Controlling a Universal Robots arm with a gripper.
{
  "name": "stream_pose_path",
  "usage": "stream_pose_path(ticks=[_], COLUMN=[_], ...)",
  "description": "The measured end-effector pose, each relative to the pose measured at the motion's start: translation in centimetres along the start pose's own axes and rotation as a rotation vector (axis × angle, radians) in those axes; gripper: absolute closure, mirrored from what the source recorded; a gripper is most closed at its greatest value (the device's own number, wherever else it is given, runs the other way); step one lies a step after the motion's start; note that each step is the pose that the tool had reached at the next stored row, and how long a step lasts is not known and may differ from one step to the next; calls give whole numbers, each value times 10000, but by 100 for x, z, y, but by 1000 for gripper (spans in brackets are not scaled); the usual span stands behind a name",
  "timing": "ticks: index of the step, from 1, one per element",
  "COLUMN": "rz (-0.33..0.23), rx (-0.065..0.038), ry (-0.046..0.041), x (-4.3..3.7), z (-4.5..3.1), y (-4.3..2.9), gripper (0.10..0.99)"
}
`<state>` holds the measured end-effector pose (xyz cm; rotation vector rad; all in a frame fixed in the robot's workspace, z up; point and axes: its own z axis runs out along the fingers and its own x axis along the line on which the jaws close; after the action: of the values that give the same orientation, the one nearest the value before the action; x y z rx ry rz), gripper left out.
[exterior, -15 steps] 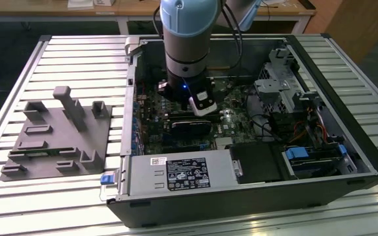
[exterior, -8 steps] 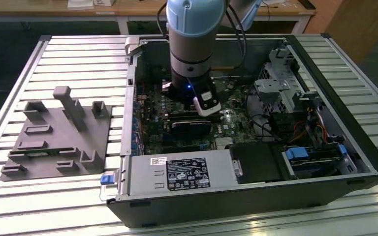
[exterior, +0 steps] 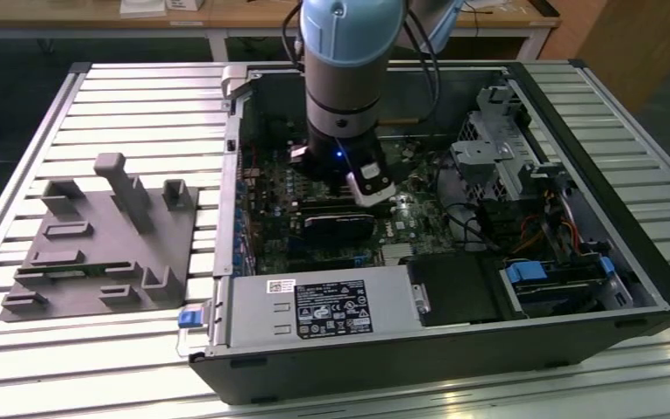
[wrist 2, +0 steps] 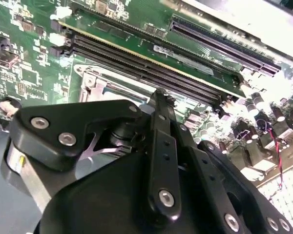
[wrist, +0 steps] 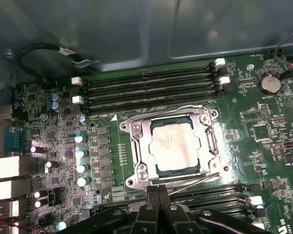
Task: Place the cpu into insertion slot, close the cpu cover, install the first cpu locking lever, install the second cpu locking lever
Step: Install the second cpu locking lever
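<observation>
In the first wrist view the pale silver cpu (wrist: 176, 146) lies flat in the insertion slot (wrist: 156, 171). The silver cpu cover (wrist: 139, 146) is folded down around it. One wire locking lever (wrist: 161, 111) runs along the cover's edge nearest the memory slots. A second thin lever (wrist: 195, 181) slants from the socket's corner towards my fingertips. My gripper (wrist: 158, 194) sits at that edge of the socket with its fingers pressed together. From behind, the second wrist view shows the gripper (wrist 2: 158, 95) tip right at the socket's frame (wrist 2: 95, 85). In the exterior view the gripper (exterior: 365, 188) hangs low inside the case.
The green motherboard (wrist: 263, 156) carries long black memory slots (wrist: 146, 90) on both sides of the socket. A black card (exterior: 338, 223) stands close to the arm. The open computer case (exterior: 230, 175) walls me in, with drive bays (exterior: 498, 148) on the exterior view's right. A grey fixture (exterior: 102, 244) lies outside.
</observation>
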<state>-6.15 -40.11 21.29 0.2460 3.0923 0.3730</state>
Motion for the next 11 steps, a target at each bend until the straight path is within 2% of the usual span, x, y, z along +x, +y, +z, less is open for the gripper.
stream_pose_path(ticks=[4,11], rz=[0,0], rx=[0,-19], ry=[0,4], x=[48,61], z=[22,58], y=[-21,-70], gripper=[980,980])
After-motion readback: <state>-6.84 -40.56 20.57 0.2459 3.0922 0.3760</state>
